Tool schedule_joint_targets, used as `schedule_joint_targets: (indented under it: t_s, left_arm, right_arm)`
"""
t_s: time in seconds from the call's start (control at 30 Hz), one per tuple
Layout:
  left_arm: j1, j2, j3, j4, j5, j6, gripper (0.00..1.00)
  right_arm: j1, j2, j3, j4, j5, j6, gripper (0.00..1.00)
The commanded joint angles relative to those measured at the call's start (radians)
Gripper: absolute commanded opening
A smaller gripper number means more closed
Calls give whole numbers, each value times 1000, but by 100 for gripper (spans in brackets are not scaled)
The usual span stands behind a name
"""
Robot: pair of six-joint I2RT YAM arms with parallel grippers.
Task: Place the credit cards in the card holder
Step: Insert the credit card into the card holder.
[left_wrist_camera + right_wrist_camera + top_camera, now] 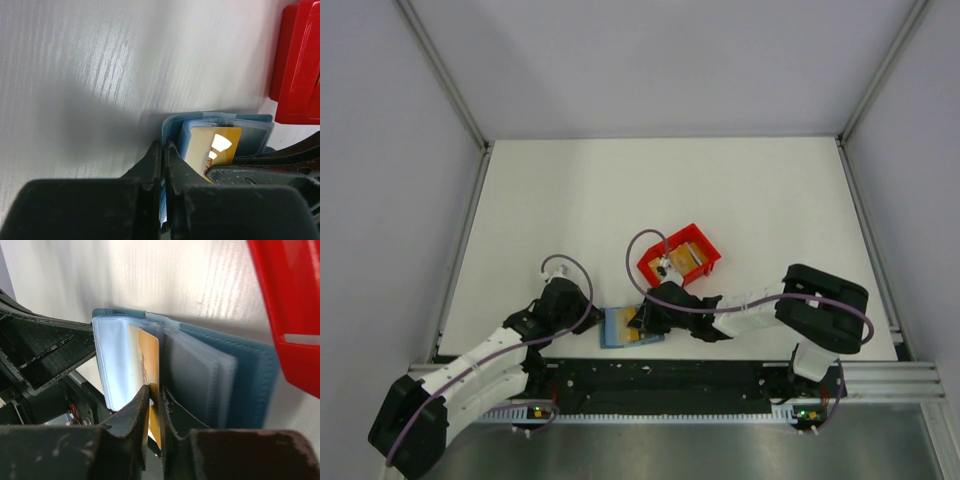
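Note:
The teal-blue card holder lies open near the table's front edge, its clear pockets fanned out. My left gripper is shut on the holder's left cover edge; it shows in the top view too. My right gripper is opening around a gold credit card standing between two pockets of the holder. The gold card also shows in the left wrist view and the top view. More cards lie in the red bin. My right gripper is over the holder's right half.
A red plastic bin stands just behind and right of the holder, close to the right arm; it shows in both wrist views. My left gripper's body is left of the holder. Frame rails border the table.

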Motion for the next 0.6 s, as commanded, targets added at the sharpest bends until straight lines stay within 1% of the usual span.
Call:
schedule_joint_targets:
  t_s: [0.0, 0.13, 0.2, 0.3, 0.4, 0.57]
  left_arm:
    - [-1, 1, -31, -21, -30, 9, 0]
    - [-1, 3, -28, -27, -30, 13, 0]
    - [1, 3, -26, -27, -30, 13, 0]
    - [1, 3, -23, -25, -29, 16, 0]
    - [-1, 4, -19, -27, -29, 21, 0]
    - [-2, 1, -14, -27, -24, 25, 0]
  right_arm:
    - [23, 37, 44, -153, -38, -21, 16]
    - [24, -51, 41, -256, 67, -72, 31]
    - [26, -86, 72, -333, 115, -116, 43]
    - [24, -85, 127, -425, 129, -164, 46]
    - [26, -43, 174, -454, 100, -185, 47]
    - [34, 30, 207, -402, 23, -192, 47]
